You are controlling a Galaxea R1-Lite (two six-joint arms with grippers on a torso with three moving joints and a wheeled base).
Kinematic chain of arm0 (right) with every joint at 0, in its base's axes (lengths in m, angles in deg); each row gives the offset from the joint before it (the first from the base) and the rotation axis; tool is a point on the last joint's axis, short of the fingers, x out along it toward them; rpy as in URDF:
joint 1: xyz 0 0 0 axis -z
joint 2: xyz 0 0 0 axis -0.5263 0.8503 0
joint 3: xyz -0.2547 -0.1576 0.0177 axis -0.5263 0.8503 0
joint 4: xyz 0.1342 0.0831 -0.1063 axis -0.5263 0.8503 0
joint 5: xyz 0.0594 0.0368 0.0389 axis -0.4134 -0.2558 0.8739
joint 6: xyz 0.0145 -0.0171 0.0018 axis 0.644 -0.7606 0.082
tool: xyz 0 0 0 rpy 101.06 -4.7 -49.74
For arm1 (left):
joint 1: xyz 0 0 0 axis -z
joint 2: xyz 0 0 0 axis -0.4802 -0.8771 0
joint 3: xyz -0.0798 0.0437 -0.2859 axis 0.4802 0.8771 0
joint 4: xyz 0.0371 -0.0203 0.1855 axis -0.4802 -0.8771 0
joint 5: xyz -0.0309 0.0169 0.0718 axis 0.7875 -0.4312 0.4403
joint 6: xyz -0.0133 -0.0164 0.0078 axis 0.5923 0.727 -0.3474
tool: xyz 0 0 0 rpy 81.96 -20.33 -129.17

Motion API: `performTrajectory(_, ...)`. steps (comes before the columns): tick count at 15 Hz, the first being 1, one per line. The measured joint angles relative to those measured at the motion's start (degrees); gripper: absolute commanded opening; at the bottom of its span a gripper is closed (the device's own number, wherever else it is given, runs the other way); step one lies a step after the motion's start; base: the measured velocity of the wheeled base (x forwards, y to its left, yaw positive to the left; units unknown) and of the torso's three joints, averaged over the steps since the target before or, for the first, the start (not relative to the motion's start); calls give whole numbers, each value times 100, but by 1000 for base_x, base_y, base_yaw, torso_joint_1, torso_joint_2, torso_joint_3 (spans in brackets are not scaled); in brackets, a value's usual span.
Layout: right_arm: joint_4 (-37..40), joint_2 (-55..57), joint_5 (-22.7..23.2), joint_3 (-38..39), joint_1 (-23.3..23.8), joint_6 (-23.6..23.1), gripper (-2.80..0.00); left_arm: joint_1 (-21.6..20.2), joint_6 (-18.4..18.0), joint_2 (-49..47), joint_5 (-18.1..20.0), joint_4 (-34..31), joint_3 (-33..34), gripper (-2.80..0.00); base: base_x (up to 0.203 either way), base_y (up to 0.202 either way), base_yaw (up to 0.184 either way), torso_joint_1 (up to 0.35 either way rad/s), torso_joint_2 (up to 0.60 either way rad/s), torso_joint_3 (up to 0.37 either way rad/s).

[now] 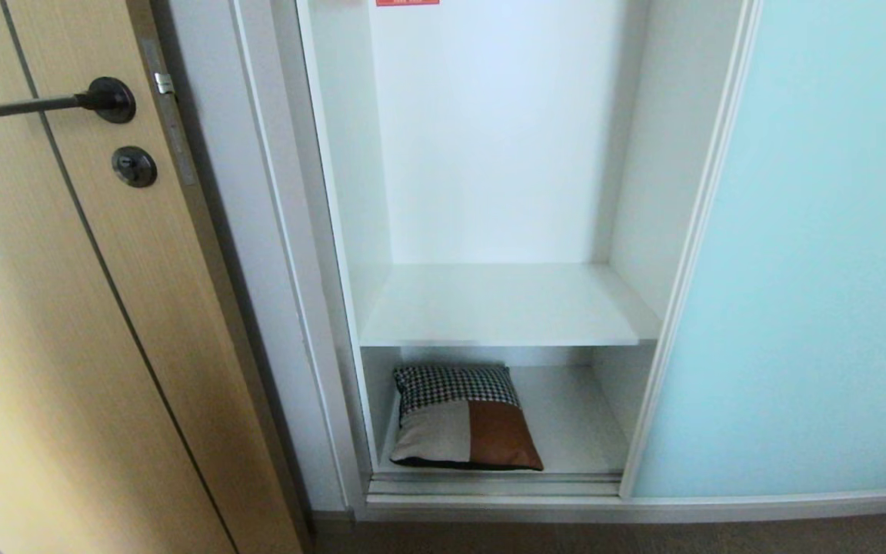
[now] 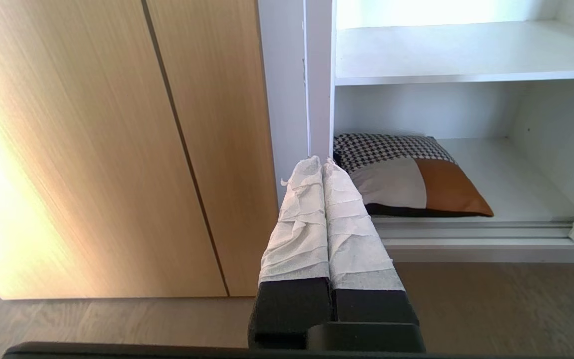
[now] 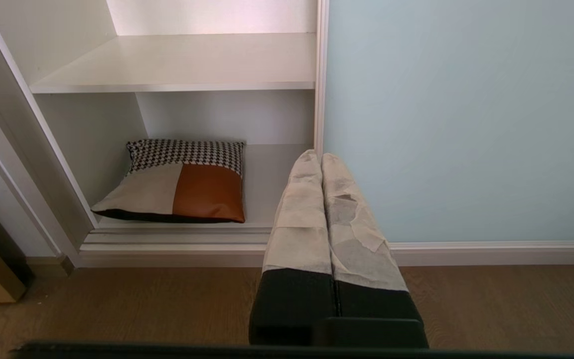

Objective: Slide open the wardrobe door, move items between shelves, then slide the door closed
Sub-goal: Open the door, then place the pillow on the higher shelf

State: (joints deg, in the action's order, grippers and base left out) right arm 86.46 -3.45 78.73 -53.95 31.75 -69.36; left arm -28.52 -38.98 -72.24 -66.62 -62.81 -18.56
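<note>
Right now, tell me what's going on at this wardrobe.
Nothing is being handled. The sliding wardrobe door stands open to the right. The patchwork cushion lies on the bottom shelf, under a bare upper shelf. The left gripper and right gripper are both shut and empty, held short of the wardrobe.

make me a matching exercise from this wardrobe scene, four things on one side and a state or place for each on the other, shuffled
Things:
1. cushion
2. sliding wardrobe door
3. upper shelf
4. left claw

States or places:
A. bare, nothing on it
B. shut, holding nothing
C. lying on the bottom shelf
D. slid aside to the right, wardrobe open

Pairs: 1-C, 2-D, 3-A, 4-B
</note>
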Motion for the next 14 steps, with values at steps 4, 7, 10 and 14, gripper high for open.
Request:
performTrajectory(4,2,0,-1,0,0,2,-280,0,20,0,0,2,0,-280,0,0,0,1,2,-56)
performTrajectory(7,0,0,0,0,0,2,-280,0,16,-2,1,0,0,-280,0,0,0,3,2,-183)
performTrajectory(10,2,0,-1,0,0,2,-280,0,5,-2,17,-2,0,-280,0,0,0,3,1,-196)
performTrajectory(14,-2,0,0,0,0,4,-280,0,10,-2,11,-5,0,-280,0,0,0,3,2,-195)
